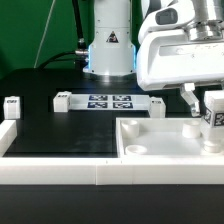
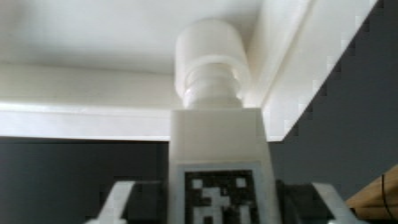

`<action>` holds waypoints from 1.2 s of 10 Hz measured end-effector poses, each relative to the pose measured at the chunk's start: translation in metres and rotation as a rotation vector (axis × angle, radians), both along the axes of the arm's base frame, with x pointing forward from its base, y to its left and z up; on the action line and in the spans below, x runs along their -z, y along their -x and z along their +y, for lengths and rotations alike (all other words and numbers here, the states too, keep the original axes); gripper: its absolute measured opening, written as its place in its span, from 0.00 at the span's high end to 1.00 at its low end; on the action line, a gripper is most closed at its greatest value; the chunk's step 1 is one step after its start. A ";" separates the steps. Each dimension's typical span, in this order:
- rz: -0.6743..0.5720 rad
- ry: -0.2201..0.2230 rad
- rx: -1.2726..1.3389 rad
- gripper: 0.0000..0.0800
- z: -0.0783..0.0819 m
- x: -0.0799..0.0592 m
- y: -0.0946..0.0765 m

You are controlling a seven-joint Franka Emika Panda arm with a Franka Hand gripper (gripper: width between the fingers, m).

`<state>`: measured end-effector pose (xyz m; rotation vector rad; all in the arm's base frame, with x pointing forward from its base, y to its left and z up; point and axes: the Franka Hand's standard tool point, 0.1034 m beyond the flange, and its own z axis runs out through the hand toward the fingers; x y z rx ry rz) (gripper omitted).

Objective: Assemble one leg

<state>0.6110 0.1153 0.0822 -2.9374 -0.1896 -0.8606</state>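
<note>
A white leg (image 1: 213,119) with a black-and-white tag on its face hangs at the exterior view's right, over the right part of the large white tray-shaped piece (image 1: 150,152). My gripper (image 1: 207,106) is shut on the leg from above. In the wrist view the leg (image 2: 221,150) runs down the middle between my two fingers (image 2: 130,200). Its round peg end (image 2: 212,65) points at the tray-shaped piece's inner corner (image 2: 294,70). I cannot tell whether the peg touches the piece.
The marker board (image 1: 108,101) lies at the back of the black mat. Small white blocks stand near it: one at its left end (image 1: 60,99), one at its right end (image 1: 158,104), and one far left (image 1: 12,105). A white rail (image 1: 50,173) runs along the front edge.
</note>
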 end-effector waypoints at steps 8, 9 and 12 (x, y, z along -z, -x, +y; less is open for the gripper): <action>-0.013 0.005 -0.007 0.64 0.001 0.014 -0.002; -0.013 0.006 -0.008 0.64 0.001 0.015 -0.002; -0.013 0.006 -0.009 0.28 0.000 0.015 -0.002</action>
